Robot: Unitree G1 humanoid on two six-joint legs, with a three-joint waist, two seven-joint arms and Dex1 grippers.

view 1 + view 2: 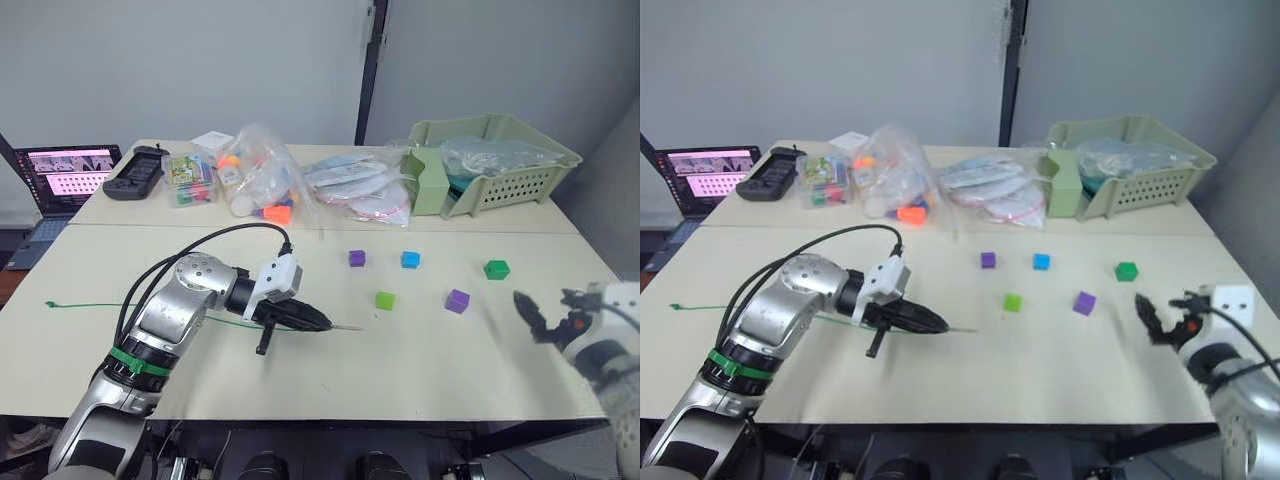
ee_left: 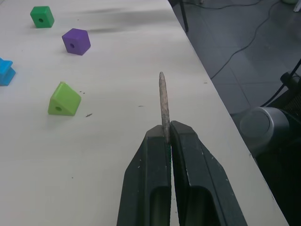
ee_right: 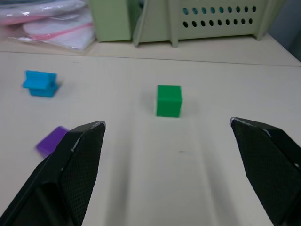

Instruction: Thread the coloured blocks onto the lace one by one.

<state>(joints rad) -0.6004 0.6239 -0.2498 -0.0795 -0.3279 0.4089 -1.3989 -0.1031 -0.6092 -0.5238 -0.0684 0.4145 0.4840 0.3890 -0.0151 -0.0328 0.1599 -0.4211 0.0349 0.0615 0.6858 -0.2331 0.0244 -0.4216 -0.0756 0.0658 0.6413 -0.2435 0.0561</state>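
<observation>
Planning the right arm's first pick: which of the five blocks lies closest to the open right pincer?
The purple block nearer the table's front edge; it sits just left of the right pincer, closer than the dark green block.

five coloured blocks lie on the worktop [image 1: 420, 350]: two purple [image 1: 357, 258] [image 1: 457, 301], one blue [image 1: 410, 260], one dark green [image 1: 496, 269], one lime green [image 1: 385, 300]. one green lace [image 1: 80, 304]. one laptop [image 1: 68, 172]. one pale green basket [image 1: 500, 160]. several clear bags [image 1: 260, 180].
</observation>
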